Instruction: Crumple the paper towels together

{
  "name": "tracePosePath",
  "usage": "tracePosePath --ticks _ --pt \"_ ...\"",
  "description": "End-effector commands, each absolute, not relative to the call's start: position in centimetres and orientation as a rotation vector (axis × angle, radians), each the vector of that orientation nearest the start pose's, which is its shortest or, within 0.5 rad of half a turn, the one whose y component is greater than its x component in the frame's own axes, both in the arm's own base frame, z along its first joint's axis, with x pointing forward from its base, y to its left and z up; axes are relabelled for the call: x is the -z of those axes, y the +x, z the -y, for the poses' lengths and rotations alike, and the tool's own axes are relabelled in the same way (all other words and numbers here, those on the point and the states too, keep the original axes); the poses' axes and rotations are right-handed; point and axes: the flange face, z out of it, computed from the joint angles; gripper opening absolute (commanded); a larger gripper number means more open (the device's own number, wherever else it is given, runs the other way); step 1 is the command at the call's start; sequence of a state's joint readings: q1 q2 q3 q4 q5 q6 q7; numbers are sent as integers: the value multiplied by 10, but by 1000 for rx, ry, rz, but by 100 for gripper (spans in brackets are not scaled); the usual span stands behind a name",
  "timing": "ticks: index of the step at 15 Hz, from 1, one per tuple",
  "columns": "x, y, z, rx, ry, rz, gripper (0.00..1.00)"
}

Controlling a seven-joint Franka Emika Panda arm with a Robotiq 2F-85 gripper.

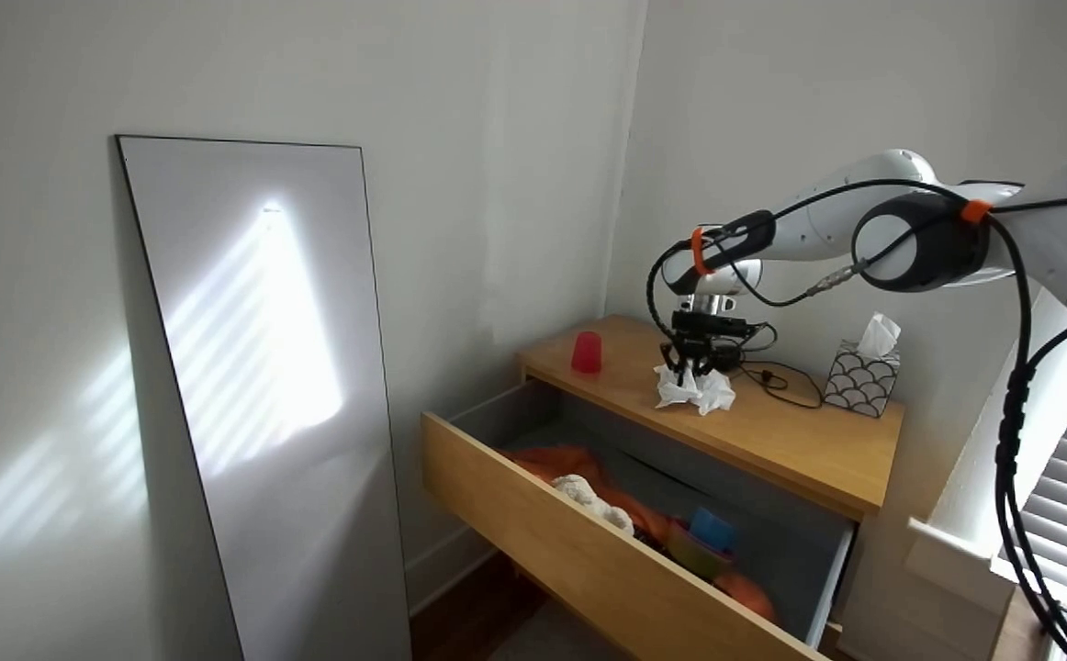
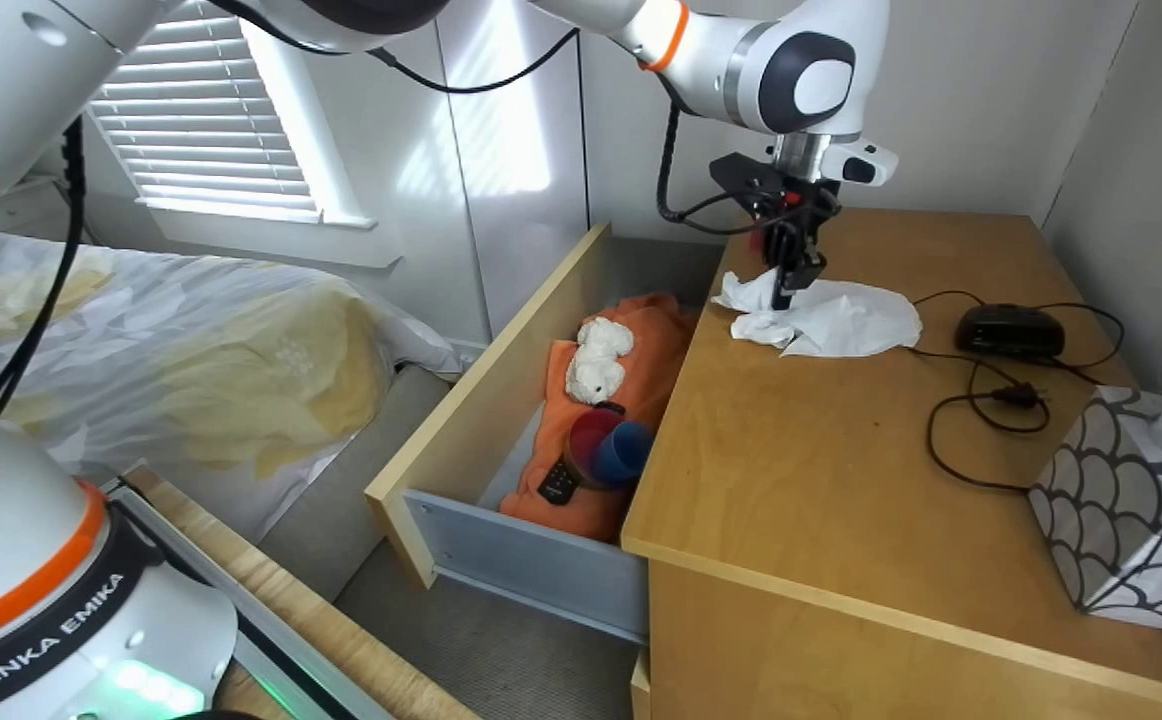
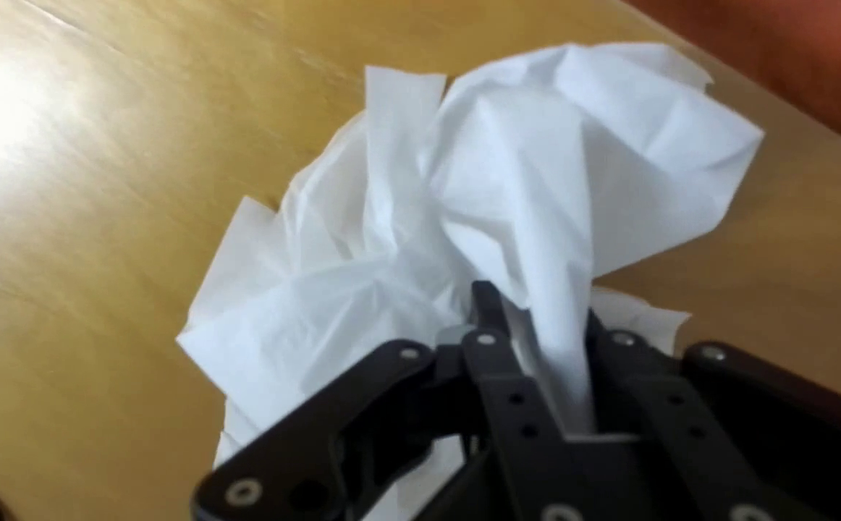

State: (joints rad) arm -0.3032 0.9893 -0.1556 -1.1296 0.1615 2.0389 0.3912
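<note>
You have a fold of bunched paper towels (image 3: 391,246) between the jaws of the gripper (image 3: 542,307), probably risking unpinched edges slipping free.

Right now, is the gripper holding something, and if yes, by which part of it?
A raised fold of the paper towels stands between the jaws of the gripper, but whether they pinch it cannot be told.

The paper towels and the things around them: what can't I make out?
Paper towels: sheet count, hidden by folds and the hand in the wrist view.
Tissue box: cut off by the right edge in an exterior view.
Black gadget: too dark for detail in an exterior view.
</note>
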Motion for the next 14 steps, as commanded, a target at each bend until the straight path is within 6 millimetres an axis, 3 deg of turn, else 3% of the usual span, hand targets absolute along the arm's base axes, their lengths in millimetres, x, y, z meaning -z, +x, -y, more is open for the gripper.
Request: tracePosePath --ticks 1,7,11,14 --pt "-191 690 303 -83 -2852 -1388 56" --pt "-219 686 316 -9 -2919 -1395 99" --pt "-226 682 323 -4 -3032 -1309 100" --pt "-206 679 319 -11 -3051 -1189 100"
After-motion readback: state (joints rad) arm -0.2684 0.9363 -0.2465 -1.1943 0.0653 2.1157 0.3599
